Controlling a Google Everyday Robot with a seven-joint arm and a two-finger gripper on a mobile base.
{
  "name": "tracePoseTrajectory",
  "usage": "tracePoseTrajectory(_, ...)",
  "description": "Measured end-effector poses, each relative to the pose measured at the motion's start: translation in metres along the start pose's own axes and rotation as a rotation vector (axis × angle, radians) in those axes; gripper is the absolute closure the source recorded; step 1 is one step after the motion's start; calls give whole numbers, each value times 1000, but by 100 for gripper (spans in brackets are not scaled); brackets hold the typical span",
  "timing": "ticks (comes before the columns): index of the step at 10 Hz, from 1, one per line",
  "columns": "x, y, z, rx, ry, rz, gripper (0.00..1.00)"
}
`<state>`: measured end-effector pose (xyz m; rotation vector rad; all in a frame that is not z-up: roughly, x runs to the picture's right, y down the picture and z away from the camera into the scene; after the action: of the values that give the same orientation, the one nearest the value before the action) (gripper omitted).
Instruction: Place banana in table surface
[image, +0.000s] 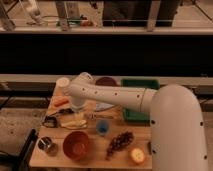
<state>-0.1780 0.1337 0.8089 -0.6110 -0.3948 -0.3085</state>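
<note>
The pale-yellow banana (74, 121) lies on the light wood table surface (90, 159), left of the middle and just behind the orange bowl (76, 145). My gripper (77, 107) hangs at the end of the white arm (115, 96), which reaches in from the right. It sits directly above and slightly behind the banana. I cannot tell whether it touches the fruit.
An orange carrot-like stick (61, 102) and a black-handled knife (52, 120) lie left of the gripper. A blue cup (102, 127), grapes (119, 142), a round fruit (136, 156), a metal cup (47, 145), a white cup (62, 82), a dark plate (106, 80) and a green tray (141, 86) share the table.
</note>
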Motion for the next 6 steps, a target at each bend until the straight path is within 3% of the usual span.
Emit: tracePoseTrajectory(6,-3,9,14,-47,2,-14,20)
